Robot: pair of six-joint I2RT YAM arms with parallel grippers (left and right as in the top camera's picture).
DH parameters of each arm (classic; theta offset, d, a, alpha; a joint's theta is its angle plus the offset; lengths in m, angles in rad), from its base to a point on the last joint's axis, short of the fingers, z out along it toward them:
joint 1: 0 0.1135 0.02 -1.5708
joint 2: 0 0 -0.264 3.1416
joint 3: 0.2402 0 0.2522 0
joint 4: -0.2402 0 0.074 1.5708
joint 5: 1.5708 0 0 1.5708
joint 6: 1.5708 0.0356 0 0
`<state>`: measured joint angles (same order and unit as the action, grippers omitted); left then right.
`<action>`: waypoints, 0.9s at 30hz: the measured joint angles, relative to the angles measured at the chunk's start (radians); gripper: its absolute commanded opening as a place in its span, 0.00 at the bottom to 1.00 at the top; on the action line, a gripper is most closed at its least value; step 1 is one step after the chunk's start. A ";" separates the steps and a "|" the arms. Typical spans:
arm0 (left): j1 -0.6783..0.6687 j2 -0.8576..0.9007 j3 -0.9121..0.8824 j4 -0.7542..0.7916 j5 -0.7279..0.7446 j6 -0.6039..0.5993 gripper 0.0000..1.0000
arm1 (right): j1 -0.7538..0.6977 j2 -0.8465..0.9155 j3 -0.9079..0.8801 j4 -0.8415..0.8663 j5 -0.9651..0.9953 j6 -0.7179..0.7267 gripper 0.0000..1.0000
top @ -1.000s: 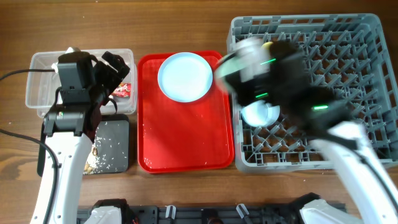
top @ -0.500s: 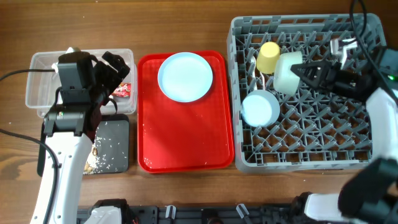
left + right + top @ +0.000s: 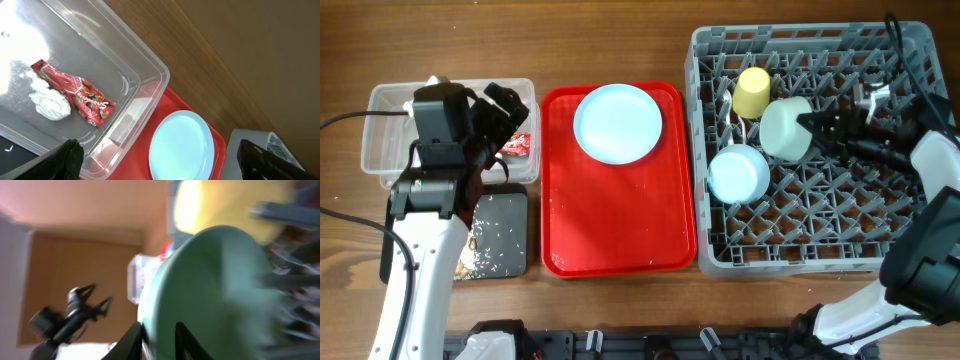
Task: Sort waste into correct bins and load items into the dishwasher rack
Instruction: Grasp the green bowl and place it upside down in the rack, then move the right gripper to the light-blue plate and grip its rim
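My right gripper point(image 3: 812, 130) is opening to let go of the rim of the mint-green bowl point(image 3: 785, 128), which rests on its side in the dishwasher rack point(image 3: 720, 250), beside the yellow cup point(image 3: 752, 92) and the small pale blue bowl point(image 3: 738, 173). The bowl fills the blurred right wrist view point(image 3: 210, 295), its rim between the fingers point(image 3: 159, 342). My left gripper point(image 3: 498, 125) is open and empty over the clear tub point(image 3: 390, 100), which holds the red wrapper point(image 3: 75, 92) and white tissue point(image 3: 49, 102). The pale blue plate point(image 3: 617, 122) lies on the red tray point(image 3: 620, 230).
The black tray point(image 3: 515, 205) with white crumbs and brown scraps point(image 3: 490, 250) sits in front of the clear tub, partly under my left arm. The plate also shows in the left wrist view point(image 3: 182, 147). Some cutlery is in the dishwasher rack, just left of the yellow cup.
My right gripper has carried the mint-green bowl from the tray side over the rack and settled it lower beside the yellow cup. The left arm has not moved.
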<state>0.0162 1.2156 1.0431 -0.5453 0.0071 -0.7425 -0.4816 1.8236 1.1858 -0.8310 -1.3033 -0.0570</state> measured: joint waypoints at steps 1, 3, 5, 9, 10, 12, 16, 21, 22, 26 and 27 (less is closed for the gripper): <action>0.000 0.000 0.000 0.000 0.000 0.000 1.00 | -0.010 0.003 0.000 -0.002 0.036 0.004 0.38; 0.000 0.000 0.000 0.000 0.000 0.000 1.00 | -0.029 0.007 -0.001 -0.005 0.116 0.029 0.43; 0.000 0.000 0.000 0.000 0.000 0.000 1.00 | -0.050 0.007 0.003 -0.034 0.175 0.047 0.46; 0.000 0.000 0.000 0.000 0.000 0.000 1.00 | -0.082 0.007 0.103 -0.132 0.389 0.112 0.47; 0.000 0.000 0.000 0.000 0.000 0.000 1.00 | -0.081 0.003 0.149 -0.153 0.457 0.128 0.44; 0.000 0.000 0.000 0.000 0.000 0.000 1.00 | -0.061 -0.018 0.235 -0.203 0.585 0.156 0.37; 0.000 0.000 0.000 0.000 0.000 0.000 1.00 | 0.069 -0.124 0.352 -0.225 0.735 0.167 0.22; 0.000 0.000 0.000 0.000 0.000 0.000 1.00 | 0.428 -0.186 0.362 -0.156 0.792 0.103 0.27; 0.000 0.000 0.000 0.000 0.000 0.000 1.00 | 0.520 -0.186 0.362 -0.117 0.822 0.092 0.28; 0.000 0.000 0.000 0.000 0.000 0.000 1.00 | 0.856 -0.174 0.362 0.037 0.986 0.055 0.34; 0.000 0.000 0.000 0.000 0.000 0.000 1.00 | 0.930 -0.163 0.362 0.071 1.034 0.050 0.37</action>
<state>0.0162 1.2156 1.0431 -0.5453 0.0071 -0.7425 0.4480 1.6611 1.5475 -0.7597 -0.2691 -0.0067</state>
